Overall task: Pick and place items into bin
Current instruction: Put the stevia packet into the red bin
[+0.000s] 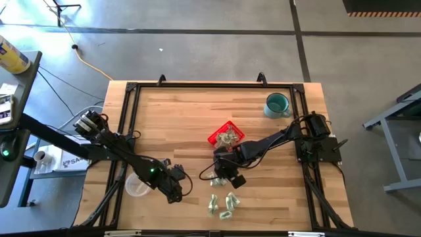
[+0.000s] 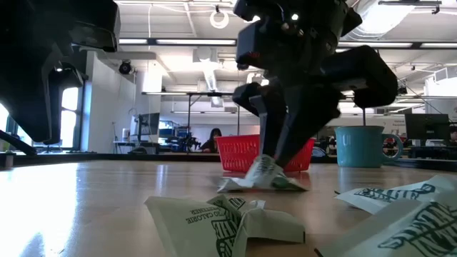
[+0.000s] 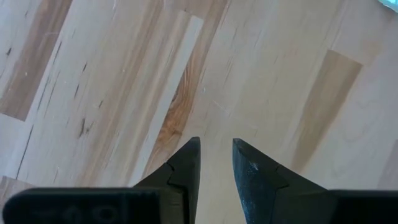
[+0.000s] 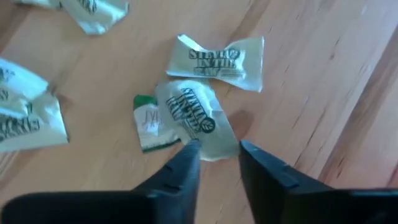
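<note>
The items (image 1: 222, 203) lie in a loose cluster at the lower centre of the high view, with one or two more just above them beneath the right gripper. Several pieces already sit inside the bin (image 1: 227, 135), the red basket at the centre of the table, just above that gripper in the same view.

The step in hand appears to be the pick. The right gripper (image 4: 217, 155) stands low over a crinkled packet (image 4: 196, 118); its fingers are slightly parted, with the packet's edge at their tips, and nothing is yet clamped. In the low view the fingers reach down to the packet on the table in front of the bin.

The next move calls for closing on that one packet without catching the green piece (image 4: 148, 121) beside it, then lifting and carrying it to the bin.

The left gripper (image 3: 216, 158) waits at lower left of the high view, fingers slightly parted over bare table (image 3: 124, 74), holding nothing.
</note>
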